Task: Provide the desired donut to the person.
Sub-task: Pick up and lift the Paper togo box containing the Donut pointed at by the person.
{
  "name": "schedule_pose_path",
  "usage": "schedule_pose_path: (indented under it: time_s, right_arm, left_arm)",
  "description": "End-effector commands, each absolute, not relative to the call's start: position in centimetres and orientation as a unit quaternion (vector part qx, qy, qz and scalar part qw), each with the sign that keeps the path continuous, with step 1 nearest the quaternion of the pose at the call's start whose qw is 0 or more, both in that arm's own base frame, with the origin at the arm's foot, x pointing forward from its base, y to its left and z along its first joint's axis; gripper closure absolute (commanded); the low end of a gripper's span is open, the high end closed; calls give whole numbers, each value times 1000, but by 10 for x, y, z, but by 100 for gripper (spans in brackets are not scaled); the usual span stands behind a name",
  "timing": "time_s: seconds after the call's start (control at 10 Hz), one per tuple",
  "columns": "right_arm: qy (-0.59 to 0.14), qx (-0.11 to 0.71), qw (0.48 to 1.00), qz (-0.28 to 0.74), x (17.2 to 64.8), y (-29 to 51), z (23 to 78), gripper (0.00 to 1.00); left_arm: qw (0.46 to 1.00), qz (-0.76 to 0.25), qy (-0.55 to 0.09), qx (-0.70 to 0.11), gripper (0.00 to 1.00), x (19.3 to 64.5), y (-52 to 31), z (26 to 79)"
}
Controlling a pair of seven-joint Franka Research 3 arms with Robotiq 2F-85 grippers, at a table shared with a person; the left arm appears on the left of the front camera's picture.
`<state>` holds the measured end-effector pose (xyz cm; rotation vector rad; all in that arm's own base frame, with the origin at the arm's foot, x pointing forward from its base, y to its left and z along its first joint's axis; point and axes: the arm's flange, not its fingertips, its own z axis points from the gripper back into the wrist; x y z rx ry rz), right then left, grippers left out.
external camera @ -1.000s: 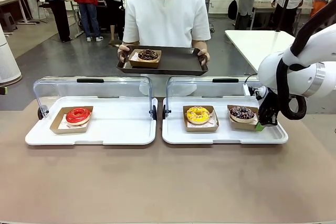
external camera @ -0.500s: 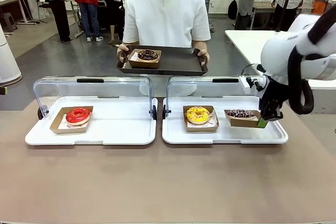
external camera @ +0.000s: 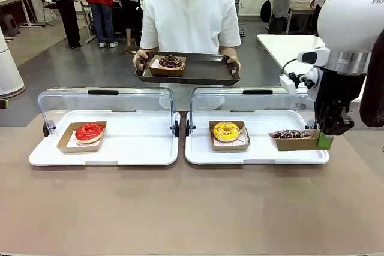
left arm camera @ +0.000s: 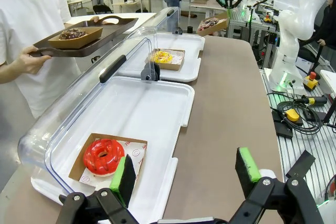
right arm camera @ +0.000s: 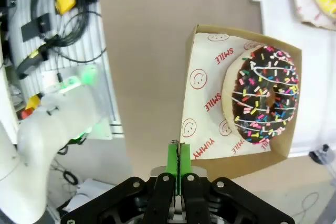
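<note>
My right gripper [external camera: 324, 140] [right arm camera: 176, 162] is shut on the edge of a cardboard box [right arm camera: 202, 108] that holds a chocolate sprinkle donut [external camera: 290, 134] [right arm camera: 265, 95]. The box hangs level just above the right end of the right white tray [external camera: 258, 157]. A yellow donut [external camera: 226, 130] [left arm camera: 161, 56] sits in its box on that tray. On the left white tray [external camera: 132, 148] lies a red donut [external camera: 89, 131] [left arm camera: 103, 156]. My left gripper [left arm camera: 185, 169] stands open beyond that tray's left end. The person [external camera: 191, 16] holds a dark tray [external camera: 207, 71] carrying a chocolate donut [external camera: 171, 62].
Both white trays have clear lids [external camera: 108, 100] folded up at the back. Bare brown table [external camera: 192, 208] lies in front of them. Other people stand far behind, and cables and equipment [left arm camera: 294, 114] lie beside the table.
My right gripper has risen and shifted right, lifting the sprinkle donut's box off the right white tray. The left gripper is unchanged.
</note>
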<state>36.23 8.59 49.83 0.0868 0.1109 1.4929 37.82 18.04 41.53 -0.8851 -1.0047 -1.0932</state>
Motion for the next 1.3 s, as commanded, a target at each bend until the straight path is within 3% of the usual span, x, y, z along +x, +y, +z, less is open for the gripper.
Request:
schedule_pose_path:
  time_s: [0.0, 0.6, 0.8, 0.9, 1.2]
  right_arm:
    - [59, 28, 739, 670, 356, 86, 531, 100]
    - [32, 7, 734, 678, 382, 90, 654, 100]
    - [28, 9, 721, 692, 397, 88, 654, 100]
    - [12, 13, 737, 675, 378, 90, 656, 100]
    - [12, 13, 737, 675, 378, 90, 656, 100]
  left_arm:
    - [646, -481, -447, -389, 0, 377, 181, 417]
    - [646, -481, -447, -389, 0, 377, 181, 417]
    - [646, -481, -447, -389, 0, 377, 181, 417]
    - [646, -481, -447, -389, 0, 377, 181, 417]
    - [646, -481, -447, -389, 0, 377, 181, 417]
